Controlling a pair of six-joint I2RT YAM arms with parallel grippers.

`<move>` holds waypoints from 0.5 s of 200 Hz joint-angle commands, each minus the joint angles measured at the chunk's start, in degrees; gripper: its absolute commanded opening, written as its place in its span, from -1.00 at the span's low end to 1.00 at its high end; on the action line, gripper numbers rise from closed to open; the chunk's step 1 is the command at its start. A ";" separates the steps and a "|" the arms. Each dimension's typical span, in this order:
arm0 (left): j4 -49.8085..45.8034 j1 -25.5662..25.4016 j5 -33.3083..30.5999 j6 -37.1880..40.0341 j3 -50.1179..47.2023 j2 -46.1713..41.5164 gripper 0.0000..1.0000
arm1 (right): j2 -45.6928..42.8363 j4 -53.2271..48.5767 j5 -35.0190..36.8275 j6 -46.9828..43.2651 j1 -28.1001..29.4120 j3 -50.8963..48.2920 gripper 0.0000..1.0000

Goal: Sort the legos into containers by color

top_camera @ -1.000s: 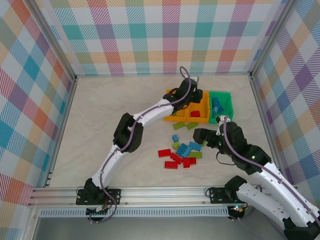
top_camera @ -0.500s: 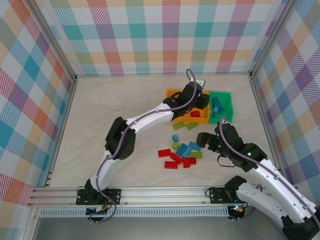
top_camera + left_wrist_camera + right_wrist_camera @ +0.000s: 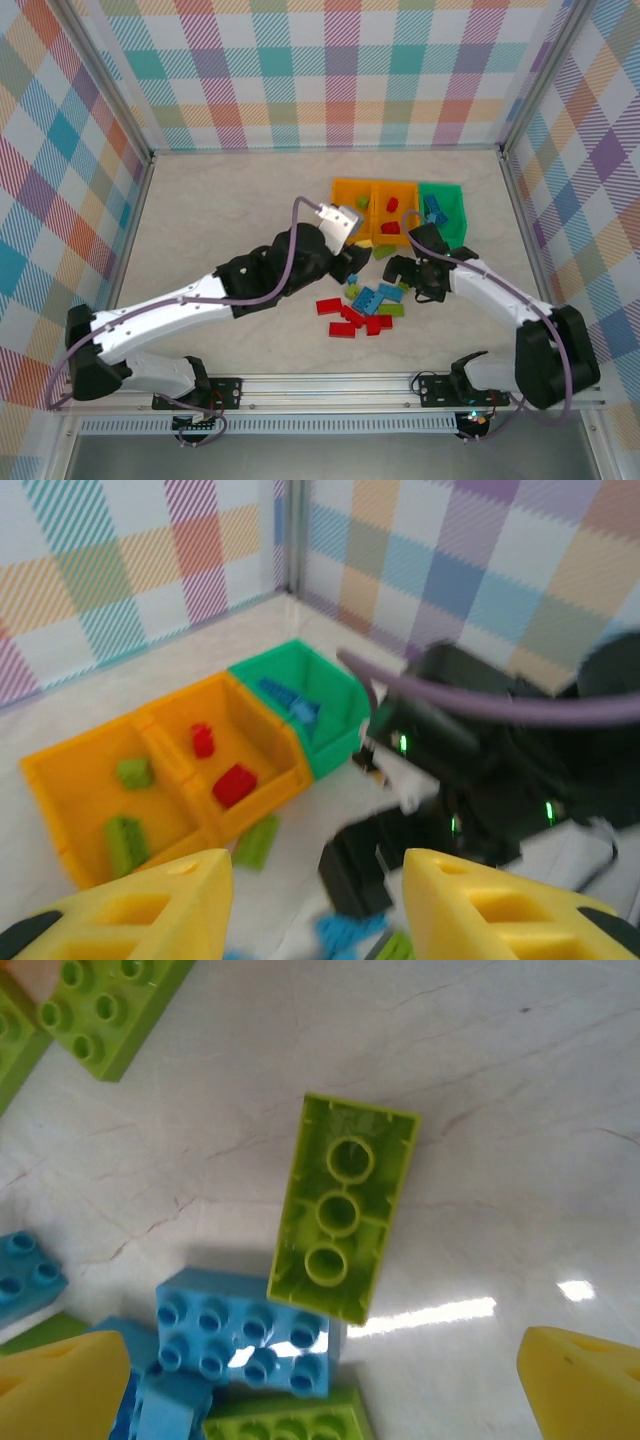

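Loose legos lie mid-table: red bricks [image 3: 350, 318], light blue bricks [image 3: 370, 297] and lime green ones [image 3: 390, 310]. At the back stand two orange bins [image 3: 340, 190] [image 3: 408, 190] and a green bin [image 3: 458, 200]. The left orange bin [image 3: 60, 780] holds lime bricks [image 3: 122, 842], the middle one red bricks [image 3: 236, 783], the green bin [image 3: 340, 725] blue bricks [image 3: 298, 708]. My left gripper [image 3: 352, 262] [image 3: 315, 920] hovers open near the pile's back edge. My right gripper [image 3: 403, 278] [image 3: 320, 1385] is open above an upside-down lime brick [image 3: 345, 1205] leaning on a blue brick [image 3: 245, 1335].
A lime brick [image 3: 385, 250] lies on the table just in front of the orange bins. The right arm's black wrist [image 3: 450, 770] is close in front of the left gripper. Checked walls enclose the table on three sides, and a metal rail [image 3: 330, 385] runs along the near edge.
My left arm has pulled back from over the orange bins and risen high above the table. The right gripper came down at the pile's right edge while its arm swung.
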 commanded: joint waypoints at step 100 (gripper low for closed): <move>-14.16 -2.77 11.10 33.50 -17.01 -8.65 0.65 | 8.24 7.59 7.66 -2.69 -0.77 0.11 -0.05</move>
